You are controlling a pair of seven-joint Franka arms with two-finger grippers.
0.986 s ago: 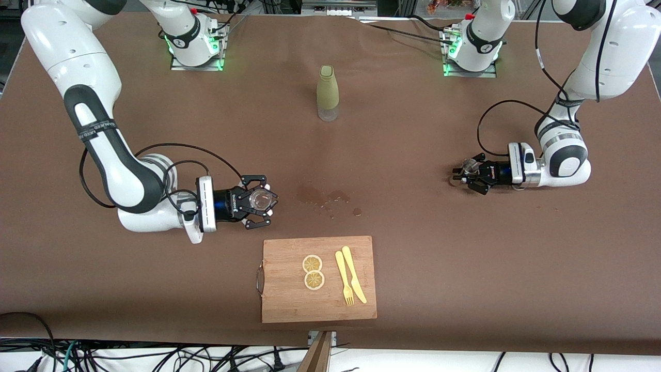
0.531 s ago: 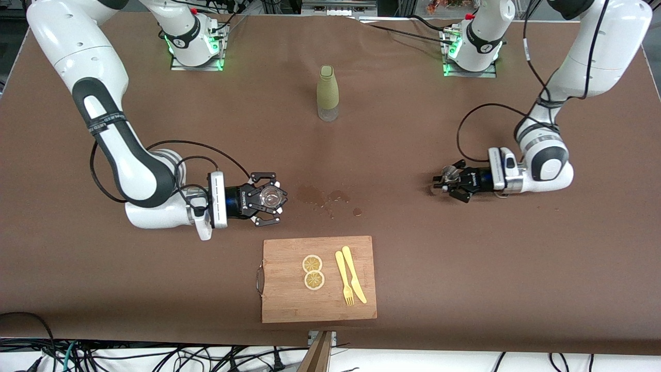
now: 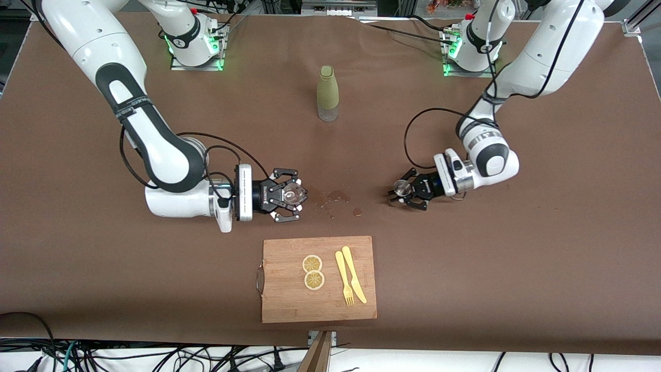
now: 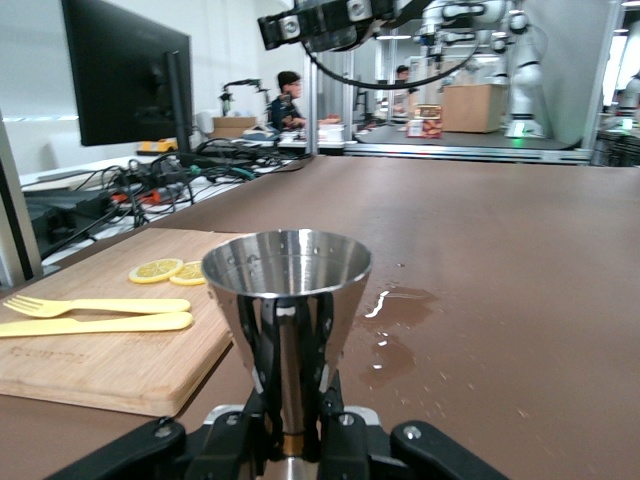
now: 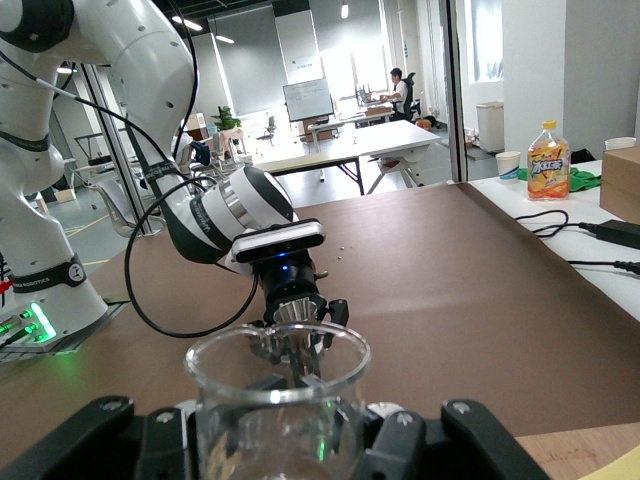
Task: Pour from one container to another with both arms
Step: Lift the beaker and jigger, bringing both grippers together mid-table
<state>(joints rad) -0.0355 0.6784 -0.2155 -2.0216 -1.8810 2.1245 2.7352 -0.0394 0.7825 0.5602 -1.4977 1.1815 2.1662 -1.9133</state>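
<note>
No text fully legible anywhere.
- White lettering on black band (image 3: 128, 106) round right arm: too small to read.
- White brand word on body of right gripper (image 3: 293, 195): letters not resolved. Same kind of mark on left gripper (image 3: 402, 190), also unreadable.
- Round black emblem on each arm base (image 3: 181, 40): symbol only, no words made out.
- Orange bottle (image 5: 548, 160) in right wrist view: red-and-blue label, wording blurred.
- Faint stamped word on board edge (image 4: 60, 357) in left wrist view: not decipherable.
</note>
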